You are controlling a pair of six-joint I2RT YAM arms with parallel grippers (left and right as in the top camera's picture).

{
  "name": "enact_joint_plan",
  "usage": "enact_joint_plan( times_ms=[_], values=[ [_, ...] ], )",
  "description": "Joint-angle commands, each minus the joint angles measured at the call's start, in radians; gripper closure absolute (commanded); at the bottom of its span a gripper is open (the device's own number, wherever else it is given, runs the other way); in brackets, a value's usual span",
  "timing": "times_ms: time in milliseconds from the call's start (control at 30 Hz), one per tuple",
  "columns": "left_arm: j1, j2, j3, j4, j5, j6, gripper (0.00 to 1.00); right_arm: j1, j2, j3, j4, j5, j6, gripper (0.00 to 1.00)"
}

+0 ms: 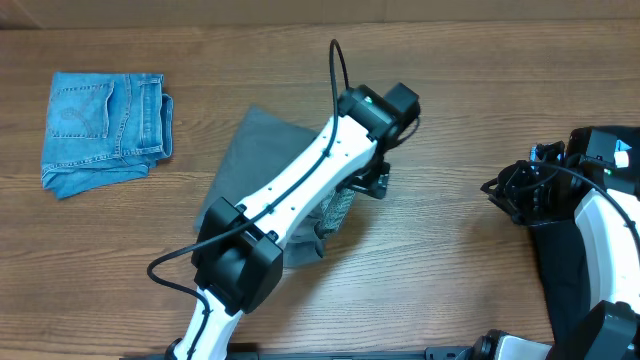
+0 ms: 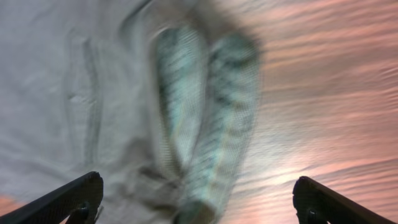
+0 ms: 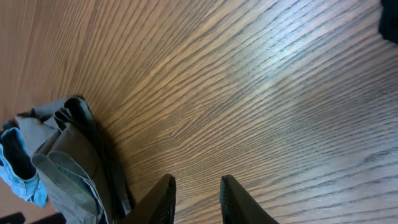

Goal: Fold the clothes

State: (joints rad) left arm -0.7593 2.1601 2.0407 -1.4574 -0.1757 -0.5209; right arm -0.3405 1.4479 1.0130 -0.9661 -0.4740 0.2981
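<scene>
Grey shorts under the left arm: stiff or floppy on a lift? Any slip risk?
Probably floppy: the grey shorts lie creased and bunched, so unheld fabric should droop. Likely light, since the cloth looks thin. Layers may slide apart when pinched; the speckled lining shows turned out at one edge.

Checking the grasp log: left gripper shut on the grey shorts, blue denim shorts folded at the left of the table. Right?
No. The left gripper is open, not shut: the left wrist view shows its fingers spread wide over the grey shorts. The blue denim shorts do lie folded at the left of the table.
</scene>
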Motion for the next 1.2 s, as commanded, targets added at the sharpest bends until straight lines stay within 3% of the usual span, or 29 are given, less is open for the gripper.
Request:
enact_joint_plan(
  times_ms=[0, 133, 467, 567, 900, 1000, 1167],
  values=[
    [-0.047, -0.022, -0.003, 0.038, 0.048, -0.013, 0.00, -0.001, -0.019, 0.025, 0.002, -0.017, -0.018, 0.73],
    [-0.053, -0.008, -0.018, -0.027, -0.135, -0.145, 0.00, -0.001, -0.019, 0.025, -0.002, -0.017, -0.018, 0.73],
    [-0.056, 0.071, -0.168, 0.070, -0.156, -0.183, 0.00, -0.001, -0.019, 0.025, -0.002, -0.017, -0.018, 0.73],
    [-0.059, 0.094, -0.168, 0.042, -0.267, -0.269, 0.00, -0.001, -0.019, 0.025, -0.002, -0.017, -0.018, 0.73],
    [-0.058, 0.216, -0.169, 0.082, -0.248, -0.212, 0.01, -0.001, -0.019, 0.025, -0.003, -0.016, -0.018, 0.73],
    [-0.057, 0.214, -0.164, 0.082, -0.261, -0.212, 0.17, -0.001, -0.019, 0.025, -0.003, -0.016, -0.018, 0.73],
    [-0.058, 0.205, -0.131, 0.040, -0.262, -0.212, 0.62, -0.001, -0.019, 0.025, -0.002, -0.016, -0.018, 0.73]
  ],
)
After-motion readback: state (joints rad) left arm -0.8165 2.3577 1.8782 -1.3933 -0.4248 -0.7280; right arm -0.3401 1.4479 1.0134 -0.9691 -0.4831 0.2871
